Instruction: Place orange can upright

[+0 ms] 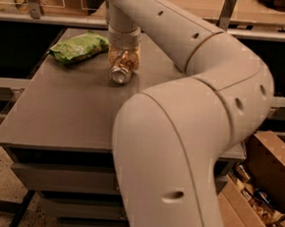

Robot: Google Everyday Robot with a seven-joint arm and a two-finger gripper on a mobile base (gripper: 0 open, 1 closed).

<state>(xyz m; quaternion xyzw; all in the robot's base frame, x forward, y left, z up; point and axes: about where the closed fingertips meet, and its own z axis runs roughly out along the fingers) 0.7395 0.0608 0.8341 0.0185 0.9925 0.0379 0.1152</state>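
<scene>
Upper left on the grey table (68, 114), next to the green snack bag (79, 46), the gripper (123, 60) is clamped on the orange can (120, 74), silver top tipped our way, presumably so the wrist can swing it upright.

The desk (68, 114) has a flat grey-brown top, and a green snack bag (79, 46) lies on it near the far left corner. Just right of the bag, the orange can (121, 73) is tipped over with its silver end facing the camera. The tool (123, 62) is down over the can, and I cannot tell whether the can touches the desk.
</scene>
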